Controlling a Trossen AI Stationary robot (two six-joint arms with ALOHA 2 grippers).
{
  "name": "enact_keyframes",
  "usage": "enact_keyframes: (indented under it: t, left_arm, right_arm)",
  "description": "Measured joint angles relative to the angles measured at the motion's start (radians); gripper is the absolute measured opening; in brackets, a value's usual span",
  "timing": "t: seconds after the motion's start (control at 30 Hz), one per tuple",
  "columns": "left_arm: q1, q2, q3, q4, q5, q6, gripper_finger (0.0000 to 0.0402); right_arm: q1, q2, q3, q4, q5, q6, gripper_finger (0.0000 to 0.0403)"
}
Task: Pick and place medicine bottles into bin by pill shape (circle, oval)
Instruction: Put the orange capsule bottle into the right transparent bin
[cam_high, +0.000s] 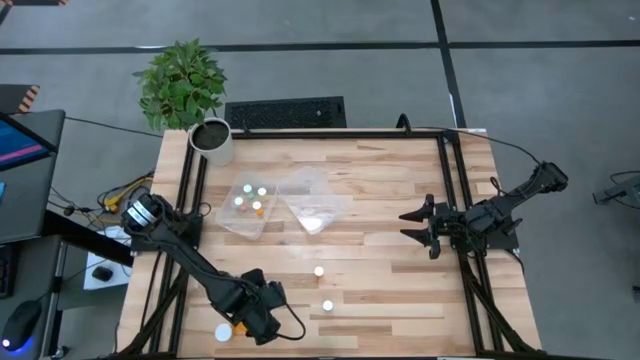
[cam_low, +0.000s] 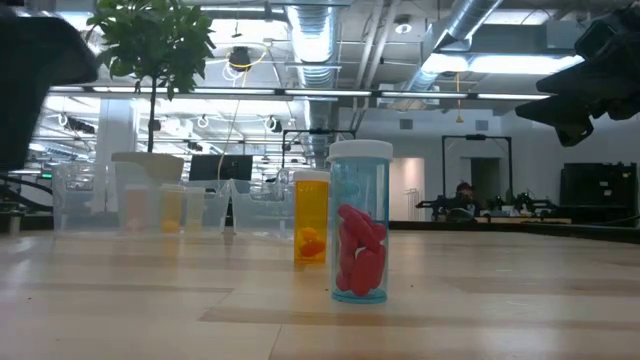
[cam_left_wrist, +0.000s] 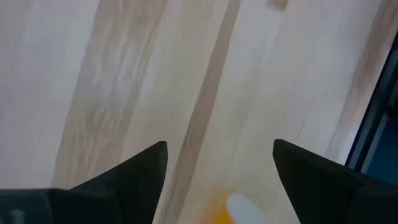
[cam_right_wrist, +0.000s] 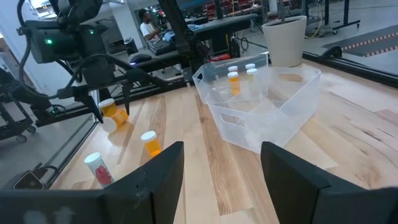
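Observation:
An orange medicine bottle (cam_left_wrist: 231, 210) lies on its side near the table's front left, its white cap (cam_high: 222, 333) toward the front edge. My left gripper (cam_high: 245, 318) is open just above it, a finger on either side, fingers pointing down. An upright orange bottle (cam_high: 319, 270) and an upright clear bottle with red pills (cam_high: 327, 306) stand on the table's middle front; both show in the low view, the orange bottle (cam_low: 311, 216) behind the clear bottle (cam_low: 360, 225). Several bottles (cam_high: 252, 198) stand in the left clear bin (cam_high: 232, 222). My right gripper (cam_high: 412, 226) is open and empty at the right.
A second clear bin (cam_high: 318, 198) leans against the first at the table's middle back. A white plant pot (cam_high: 212, 140) with a green plant stands at the back left corner. Black frame rails (cam_high: 450, 200) run along the table's sides. Bare wood lies between the two arms.

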Motion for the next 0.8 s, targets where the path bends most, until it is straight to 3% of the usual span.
enact_keyframes:
  t: [0.2, 0.4, 0.57, 0.8]
  left_arm:
    - [-0.016, 0.000, 0.000, -0.018, 0.156, -0.043, 0.0284]
    - [-0.079, 0.000, 0.003, -0.009, 0.239, -0.112, 0.0284]
    - [-0.130, 0.000, 0.004, -0.017, 0.224, -0.176, 0.0284]
    - [-0.150, 0.001, 0.000, -0.079, 0.089, -0.097, 0.0284]
  right_arm:
    - [0.000, 0.000, 0.000, 0.000, 0.001, -0.001, 0.0226]
    - [0.000, 0.000, 0.000, 0.000, 0.001, -0.003, 0.0226]
    - [0.000, 0.000, 0.000, 0.000, 0.001, -0.010, 0.0226]
    - [0.000, 0.000, 0.000, 0.000, 0.001, -0.010, 0.0226]
